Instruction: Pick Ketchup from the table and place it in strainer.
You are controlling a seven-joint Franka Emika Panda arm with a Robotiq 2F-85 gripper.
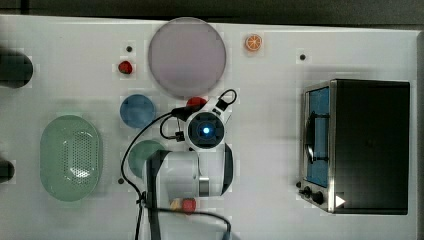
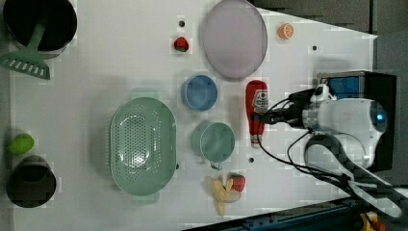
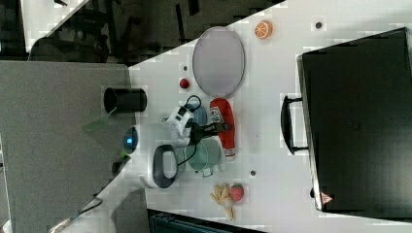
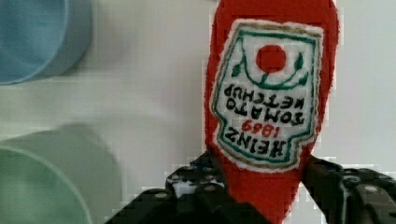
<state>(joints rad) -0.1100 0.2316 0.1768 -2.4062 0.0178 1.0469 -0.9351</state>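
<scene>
- We see a white table (image 2: 96, 57) from above, with one white robot arm reaching over its middle.
- The ketchup (image 2: 256, 111), a red bottle with a white label, is held on its side above the table, with a blue bowl (image 2: 200, 92) and a darker green cup (image 2: 214, 141) just beside it on the left view's left.
- The bottle's long axis runs up and down in the left view, with its narrow cap end toward the bottom of the left view.
- The gripper (image 4: 261, 196) sits directly over the bottle. In the wrist view, its two black fingers (image 4: 336, 186) press against opposite sides of the red body just past the label, so we judge it is pinching the ketchup across its width, not along its length.
- The bottle has left the table.
- The strainer (image 2: 142, 145), a pale green oval basket with small holes, rests well apart from the bottle, beyond the bowl and cup, toward the left view's left.
- We judge the coming move will carry the bottle away from the bowl and cup, toward the left view's right.
</scene>
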